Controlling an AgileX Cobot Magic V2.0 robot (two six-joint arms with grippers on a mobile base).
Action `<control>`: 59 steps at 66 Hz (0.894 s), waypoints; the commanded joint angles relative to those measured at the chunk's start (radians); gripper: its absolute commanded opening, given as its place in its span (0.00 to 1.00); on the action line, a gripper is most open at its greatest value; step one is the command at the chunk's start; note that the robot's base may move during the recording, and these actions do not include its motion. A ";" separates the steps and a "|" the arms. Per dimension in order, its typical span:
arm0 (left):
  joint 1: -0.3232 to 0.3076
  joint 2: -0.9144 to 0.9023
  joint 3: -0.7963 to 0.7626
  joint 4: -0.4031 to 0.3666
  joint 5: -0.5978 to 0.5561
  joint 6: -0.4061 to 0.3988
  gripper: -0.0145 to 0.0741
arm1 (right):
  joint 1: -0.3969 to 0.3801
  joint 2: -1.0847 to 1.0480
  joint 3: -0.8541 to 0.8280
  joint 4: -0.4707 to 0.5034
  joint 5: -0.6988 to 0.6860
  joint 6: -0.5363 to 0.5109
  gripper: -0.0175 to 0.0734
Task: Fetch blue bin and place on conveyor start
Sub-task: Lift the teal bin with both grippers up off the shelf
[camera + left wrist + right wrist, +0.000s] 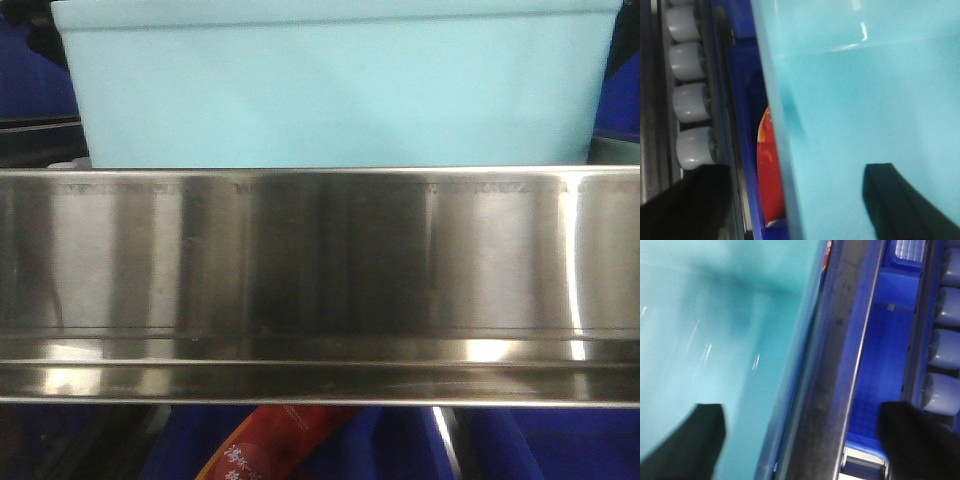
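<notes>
Nearest the front camera, saw a stainless-steel shelf rail (320, 280), running full-width just in front of the blue bin (340, 90) and hiding its base. Judged the bin not yet lifted, given both hands empty. Made out dark blue bins (880, 340) close beside the bin, and a red packet (270, 440) lower down, below it. Saw no conveyor start in any view. Caught the left hand (797, 172) spread wide and gripping nothing, one finger (685, 200) outside the bin's wall, the other inside the tub, touching neither face as far as could be told. Found the right hand (802, 410) likewise wide open and empty, straddling the bin's opposite wall. Noticed grey rollers (690, 100) further out from the bin, past the dark blue plastic. Took the step in hand to be the two-sided grasp. Reckoned it best to close both hands together and evenly, pinching each wall just under the thick rim, then to lift straight up, level, high enough to carry the bin's base over the rail before drawing it out.
</notes>
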 commanded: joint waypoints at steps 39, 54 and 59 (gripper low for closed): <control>0.001 -0.090 -0.010 -0.008 0.042 -0.006 0.04 | -0.001 -0.087 -0.009 0.002 -0.014 0.000 0.03; 0.001 -0.238 -0.010 -0.011 0.054 -0.006 0.04 | -0.001 -0.230 -0.009 0.002 -0.014 0.000 0.03; 0.001 -0.290 -0.012 -0.011 0.051 -0.006 0.04 | -0.001 -0.270 -0.009 0.004 -0.014 0.000 0.03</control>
